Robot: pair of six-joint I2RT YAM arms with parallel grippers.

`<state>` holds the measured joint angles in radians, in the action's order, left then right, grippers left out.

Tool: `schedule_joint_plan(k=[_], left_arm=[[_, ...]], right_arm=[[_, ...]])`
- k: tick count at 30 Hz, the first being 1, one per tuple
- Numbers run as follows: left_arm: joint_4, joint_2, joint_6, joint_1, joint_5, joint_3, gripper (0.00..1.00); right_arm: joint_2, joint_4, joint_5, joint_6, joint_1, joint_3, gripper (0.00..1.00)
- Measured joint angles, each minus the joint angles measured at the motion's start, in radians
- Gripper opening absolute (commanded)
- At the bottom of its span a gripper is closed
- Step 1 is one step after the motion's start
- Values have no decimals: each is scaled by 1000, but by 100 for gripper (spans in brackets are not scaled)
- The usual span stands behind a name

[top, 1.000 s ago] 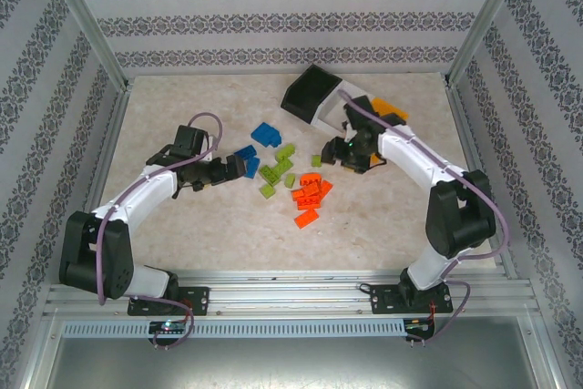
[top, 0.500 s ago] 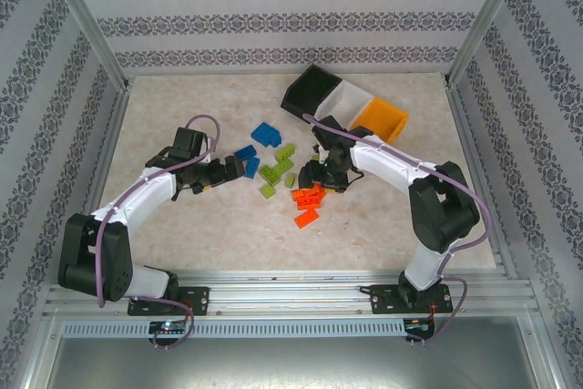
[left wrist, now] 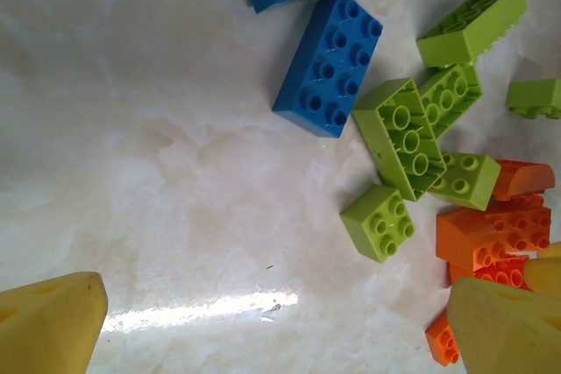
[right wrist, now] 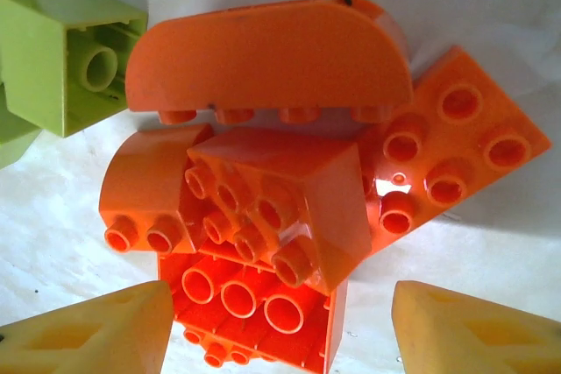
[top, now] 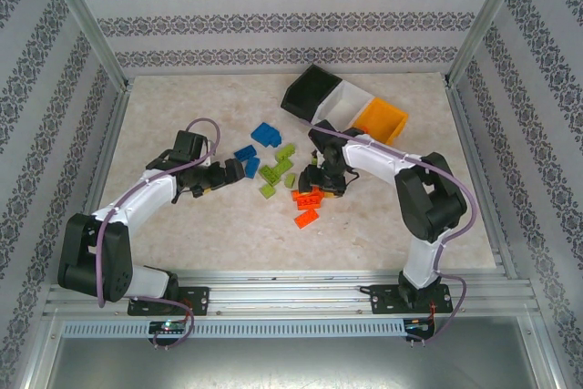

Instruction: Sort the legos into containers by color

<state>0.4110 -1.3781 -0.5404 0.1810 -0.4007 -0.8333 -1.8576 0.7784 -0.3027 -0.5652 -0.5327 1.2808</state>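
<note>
The legos lie mid-table: blue bricks, lime green ones and an orange heap. The black bin, white bin and orange-yellow bin stand in a row at the back. My right gripper hangs open just over the orange heap; an upturned orange brick lies between its yellow fingertips. My left gripper is open over bare table, with a blue brick and green bricks ahead of it.
Patterned walls and metal posts close in the marble-look table. One orange brick lies a little nearer than the heap. Open floor stretches along the front and the left side.
My right arm has swung from beside the bins down and left to the orange heap. The left arm has barely shifted.
</note>
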Motion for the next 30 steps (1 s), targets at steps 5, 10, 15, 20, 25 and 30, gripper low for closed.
schedule_joint_plan(k=[5, 10, 15, 20, 25, 30], left_arm=[[0, -1, -3, 0, -5, 1, 100], [0, -1, -3, 0, -8, -3, 100], [0, -2, -4, 0, -11, -3, 100], [-1, -6, -11, 0, -11, -3, 100], [-10, -14, -19, 0, -17, -3, 100], [-19, -18, -22, 0, -18, -5, 100]], right_arm=[[-25, 12, 26, -5, 0, 29, 67], [-29, 30, 55, -8, 5, 33, 67], [-28, 37, 69, -8, 36, 19, 65], [18, 28, 66, -7, 83, -42, 65], [106, 37, 78, -6, 148, -143, 64], [197, 66, 100, -3, 174, -205, 66]])
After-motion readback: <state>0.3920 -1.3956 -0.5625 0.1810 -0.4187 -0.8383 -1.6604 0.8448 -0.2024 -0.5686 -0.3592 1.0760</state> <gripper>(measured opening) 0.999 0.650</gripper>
